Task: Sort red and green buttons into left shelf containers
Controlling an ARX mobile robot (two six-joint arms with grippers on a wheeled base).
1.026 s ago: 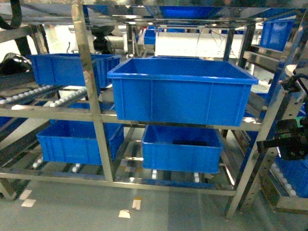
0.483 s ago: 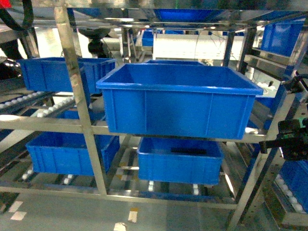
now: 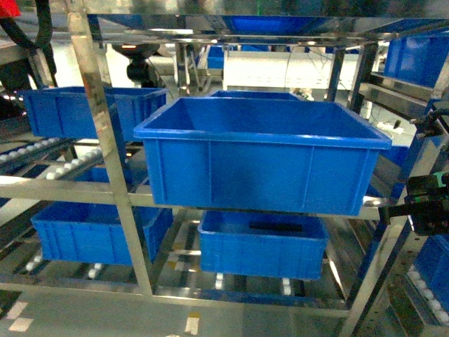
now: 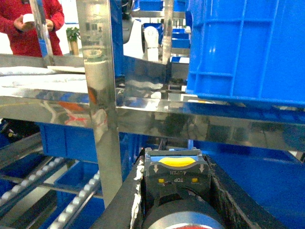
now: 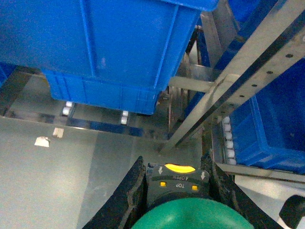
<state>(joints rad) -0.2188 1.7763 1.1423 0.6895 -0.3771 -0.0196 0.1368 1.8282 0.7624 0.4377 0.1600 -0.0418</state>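
Steel shelf [image 3: 105,151], blue containers [image 3: 259,161], grey floor [image 5: 52,162], seemingly warehouse

Grey smooth floor [image 5: 57,162] under the rack, with small white paper scraps [image 5: 43,140] lying on it. Person in a red jacket [image 4: 35,24] stands in the background at upper left, hands raised holding something white. Small green potted plant [image 4: 72,36] just beside them.
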